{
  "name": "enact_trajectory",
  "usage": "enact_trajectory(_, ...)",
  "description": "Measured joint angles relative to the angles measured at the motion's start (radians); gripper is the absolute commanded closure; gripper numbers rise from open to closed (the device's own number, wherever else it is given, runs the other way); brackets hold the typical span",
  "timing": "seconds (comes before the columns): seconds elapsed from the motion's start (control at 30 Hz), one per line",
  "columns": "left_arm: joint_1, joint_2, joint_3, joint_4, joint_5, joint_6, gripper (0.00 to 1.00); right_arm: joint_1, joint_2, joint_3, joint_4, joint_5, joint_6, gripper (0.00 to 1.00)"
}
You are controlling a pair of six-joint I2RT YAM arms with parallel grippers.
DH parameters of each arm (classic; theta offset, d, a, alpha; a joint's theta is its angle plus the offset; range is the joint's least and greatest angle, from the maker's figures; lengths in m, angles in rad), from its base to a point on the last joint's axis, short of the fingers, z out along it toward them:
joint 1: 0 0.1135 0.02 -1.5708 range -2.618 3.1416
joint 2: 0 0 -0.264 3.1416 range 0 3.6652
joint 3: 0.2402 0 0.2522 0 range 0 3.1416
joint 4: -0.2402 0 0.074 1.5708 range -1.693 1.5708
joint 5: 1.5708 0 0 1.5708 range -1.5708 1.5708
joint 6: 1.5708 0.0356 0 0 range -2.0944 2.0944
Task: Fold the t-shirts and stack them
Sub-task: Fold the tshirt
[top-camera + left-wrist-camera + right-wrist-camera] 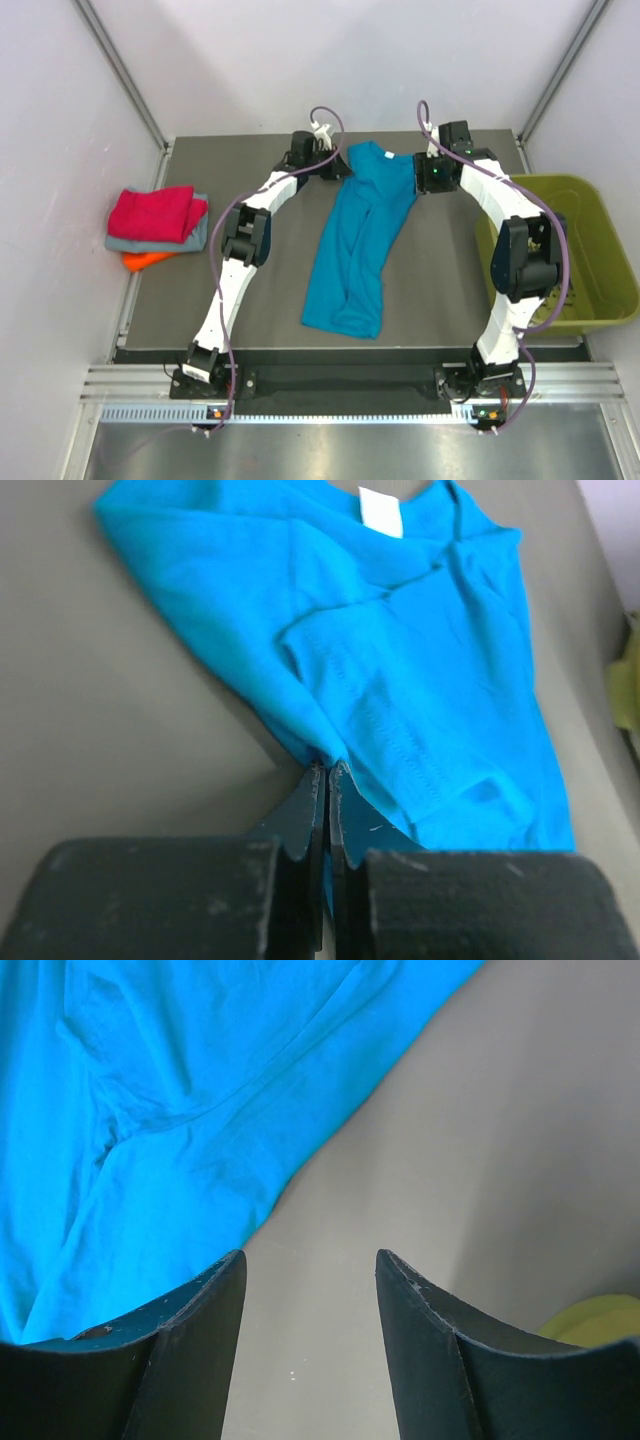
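A teal-blue t-shirt [350, 250] lies as a long folded strip down the middle of the table, collar end at the far side. My left gripper [338, 168] sits at its far left edge. In the left wrist view this gripper [328, 772] is shut on a pinch of the teal-blue t-shirt's [400, 660] edge. My right gripper [422, 183] hovers at the shirt's far right edge. Seen from the right wrist, it [310, 1260] stands open over bare table, the teal cloth [150, 1110] just left of its left finger. Folded magenta-red [155, 212], grey [196, 236] and orange [145, 260] t-shirts are stacked at the left.
An olive-green plastic bin [600, 240] stands at the table's right edge, beside the right arm. White walls with metal rails close in the table at the back and sides. The shirt's white neck label [380, 510] faces up.
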Motion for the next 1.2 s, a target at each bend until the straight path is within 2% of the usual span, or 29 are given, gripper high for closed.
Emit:
enact_trajectory(0.33, 0.054, 0.006, 0.045, -0.022, -0.19, 0.09, 1.0, 0.0, 0.005, 0.017, 0.0, 0.0, 0.0, 0.45)
enact_trajectory(0.5, 0.091, 0.005, 0.046, -0.021, -0.222, 0.116, 0.99, 0.0, 0.018, 0.05, 0.006, 0.0, 0.0, 0.44)
enact_trajectory(0.53, 0.095, 0.005, 0.046, -0.021, -0.221, 0.122, 0.86, 0.0, 0.019, 0.052, 0.01, 0.0, 0.0, 0.45)
enact_trajectory(0.6, 0.099, 0.003, 0.046, -0.023, -0.219, 0.14, 0.69, 0.0, 0.024, 0.056, 0.013, 0.0, 0.0, 0.44)
enact_trajectory(0.67, 0.1, -0.008, 0.046, -0.039, -0.221, 0.159, 0.59, 0.001, 0.029, 0.056, 0.011, 0.0, 0.001, 0.45)
enact_trajectory(0.73, 0.102, -0.038, 0.03, -0.094, -0.225, 0.18, 0.58, 0.001, 0.03, 0.056, 0.01, -0.004, 0.008, 0.45)
enact_trajectory(0.8, 0.105, -0.138, -0.109, -0.129, -0.229, 0.18, 0.57, 0.001, 0.028, 0.05, 0.011, -0.028, 0.03, 0.46)
enact_trajectory(0.93, 0.13, -0.456, -0.522, -0.2, -0.221, 0.148, 0.56, -0.007, -0.016, -0.051, 0.013, -0.135, 0.103, 0.47)
enact_trajectory(1.0, 0.153, -0.589, -0.63, -0.264, -0.215, 0.138, 0.57, -0.011, -0.05, -0.125, 0.002, -0.196, 0.143, 0.49)
enact_trajectory(1.1, 0.185, -0.733, -0.686, -0.364, -0.195, 0.135, 0.59, -0.013, -0.095, -0.226, -0.006, -0.284, 0.196, 0.48)
enact_trajectory(1.2, 0.2, -0.795, -0.681, -0.478, -0.166, 0.135, 0.59, -0.013, -0.126, -0.304, -0.002, -0.348, 0.233, 0.48)
